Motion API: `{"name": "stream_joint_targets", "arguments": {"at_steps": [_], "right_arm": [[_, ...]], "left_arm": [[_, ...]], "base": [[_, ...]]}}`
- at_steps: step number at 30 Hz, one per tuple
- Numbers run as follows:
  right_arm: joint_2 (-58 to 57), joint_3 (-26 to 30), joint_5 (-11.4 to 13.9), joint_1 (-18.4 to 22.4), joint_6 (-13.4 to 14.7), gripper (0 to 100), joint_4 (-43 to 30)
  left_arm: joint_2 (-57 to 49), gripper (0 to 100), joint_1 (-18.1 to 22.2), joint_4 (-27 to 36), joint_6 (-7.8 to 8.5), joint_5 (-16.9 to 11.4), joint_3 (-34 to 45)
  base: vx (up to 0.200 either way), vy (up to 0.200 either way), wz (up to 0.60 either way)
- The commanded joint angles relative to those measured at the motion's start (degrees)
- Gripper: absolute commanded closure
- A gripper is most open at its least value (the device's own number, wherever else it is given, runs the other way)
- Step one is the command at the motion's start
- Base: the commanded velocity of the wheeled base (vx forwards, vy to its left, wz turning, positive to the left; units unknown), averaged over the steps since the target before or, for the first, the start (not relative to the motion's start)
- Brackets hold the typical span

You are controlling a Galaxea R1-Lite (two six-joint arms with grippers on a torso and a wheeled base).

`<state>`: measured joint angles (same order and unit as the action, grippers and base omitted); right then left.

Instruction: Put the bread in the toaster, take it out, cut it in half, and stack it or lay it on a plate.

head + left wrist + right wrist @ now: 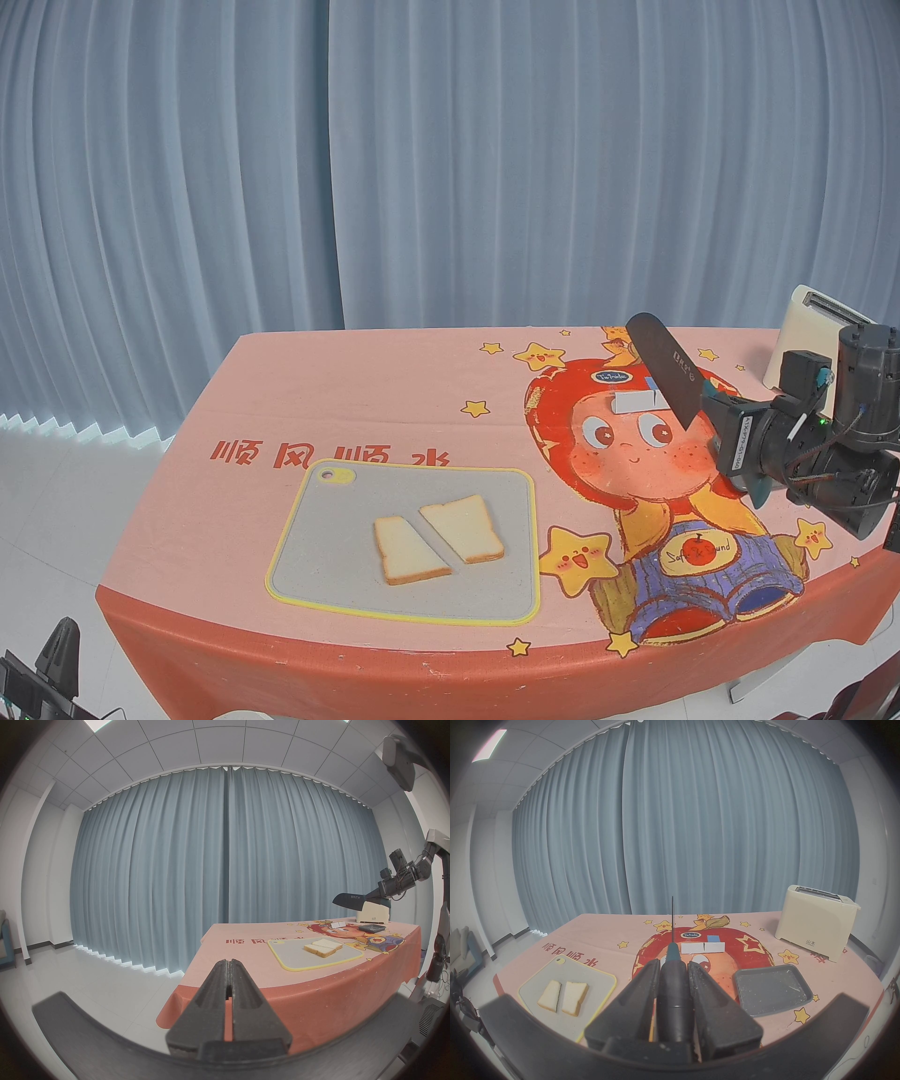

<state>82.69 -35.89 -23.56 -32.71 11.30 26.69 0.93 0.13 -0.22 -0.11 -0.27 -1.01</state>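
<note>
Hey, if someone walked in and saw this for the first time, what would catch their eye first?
Probably the black-bladed knife, held up in the right gripper above the right side of the pink-clothed table. Next, the two pale halves of cut bread, lying side by side, slightly apart, on the grey yellow-rimmed cutting board near the front edge.

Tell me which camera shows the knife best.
The head view: the knife is seen broadside, dark blade raised above the table. The right wrist view catches it edge-on, a thin line. The left wrist view shows it small and distant.
</note>
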Motion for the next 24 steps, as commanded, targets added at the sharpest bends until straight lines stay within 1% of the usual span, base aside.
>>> {"name": "stream_joint_targets", "arguments": {"at_steps": [1, 6, 10, 17, 21, 24], "right_arm": [[0.46, -0.06, 0.01, 1.68, -0.14, 100, 0.03], [0.54, -0.5, 0.8, 3.09, -0.05, 100, -0.05], [1.07, -0.5, 0.8, 4.14, -0.05, 100, -0.05], [1.86, -0.5, 3.7, 6.43, -0.14, 100, -0.05], [2.13, -0.5, 3.96, 6.96, -0.14, 100, -0.05], [2.65, -0.5, 4.05, 7.83, -0.67, 100, -0.05]], "left_arm": [[-0.66, 100, -0.05, -0.04, -0.07, 0.0, 1.01], [-0.66, 100, 0.04, -0.04, 0.02, 0.0, 1.01], [-0.66, 100, 0.04, -0.04, 0.02, 0.0, 1.01], [-0.66, 100, 0.04, -0.04, 0.02, 0.0, 1.01], [-0.66, 100, -0.05, -0.04, 0.02, 0.0, 1.01], [-0.66, 100, -0.05, -0.04, 0.02, 0.0, 1.01]], "base": [[0.0, 0.0, 0.0], [0.0, 0.0, 0.0], [0.0, 0.0, 0.0], [0.0, 0.0, 0.0], [0.0, 0.0, 0.0], [0.0, 0.0, 0.0]]}}
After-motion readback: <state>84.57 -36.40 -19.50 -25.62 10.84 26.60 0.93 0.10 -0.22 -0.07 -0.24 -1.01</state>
